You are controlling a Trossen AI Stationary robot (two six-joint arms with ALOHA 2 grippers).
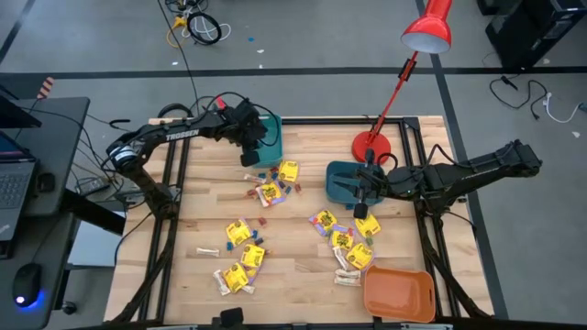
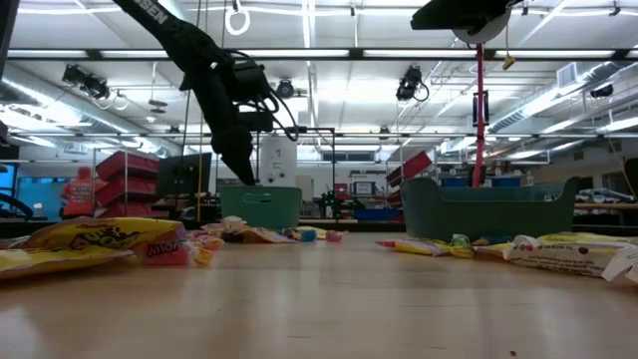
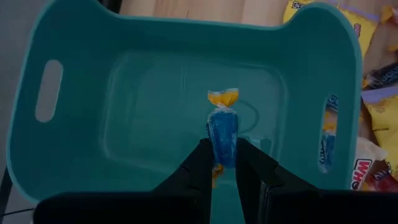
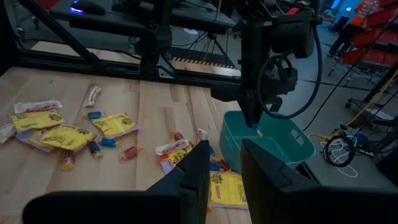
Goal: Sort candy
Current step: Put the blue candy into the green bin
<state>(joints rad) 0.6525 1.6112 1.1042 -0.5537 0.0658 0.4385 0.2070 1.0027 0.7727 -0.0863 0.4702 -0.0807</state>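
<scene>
Candy, a blue wrapped sweet (image 3: pixel 222 134) with orange twist ends, hangs clamped upright in the left gripper (image 3: pixel 224 158) above the teal bin (image 3: pixel 74 155) at the table's eleven o'clock. Right gripper (image 4: pixel 224 163), fingers apart and holding nothing, hovers over the second teal bin (image 1: pixel 341 180).

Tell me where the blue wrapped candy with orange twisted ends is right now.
The blue wrapped candy is pinched in the left gripper, held over the teal plastic bin at the table's far left.
</scene>
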